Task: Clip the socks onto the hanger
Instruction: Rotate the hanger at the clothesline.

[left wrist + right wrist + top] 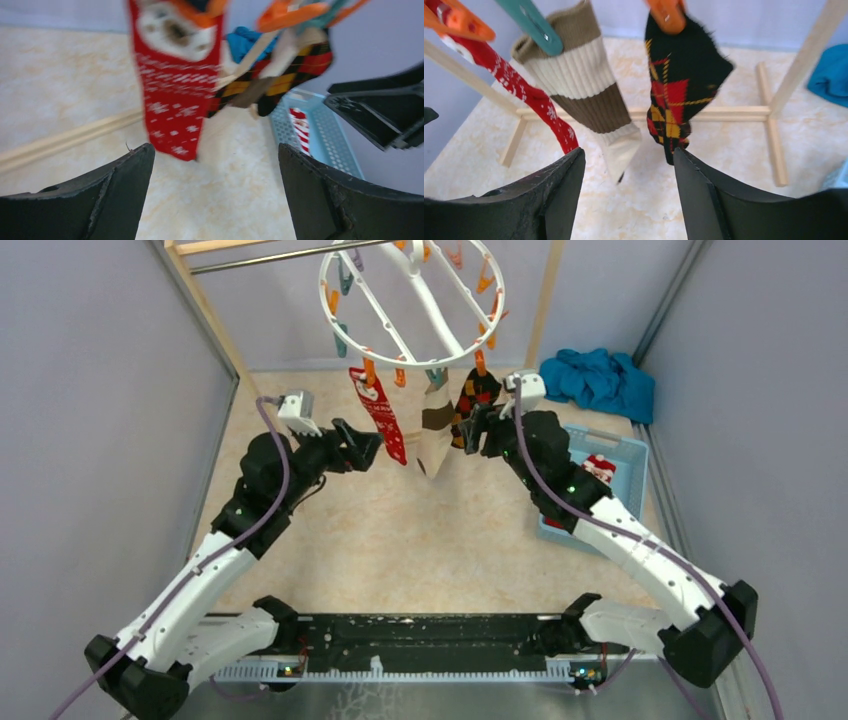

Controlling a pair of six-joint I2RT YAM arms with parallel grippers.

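The round white hanger (411,300) hangs at 12 o'clock. Three socks are clipped to its near edge: a red sock (378,415), a brown striped sock (435,435) and an argyle sock (480,390). Bare floor (400,530) lies open below them. The left gripper (362,445), at 9 o'clock of the socks, gapes wide, and the right gripper (466,430), at 3 o'clock, is part open; both hold nothing. A red-and-white sock (600,468) lies in the blue basket (625,490).

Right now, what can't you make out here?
1. Hanger hook: top view, cut off by upper edge.
2. Basket contents: top view, right arm covers most.
3. Red sock: its clip, left wrist view, blurred.
4. Where clips join the hanger: right wrist view, beyond upper edge.
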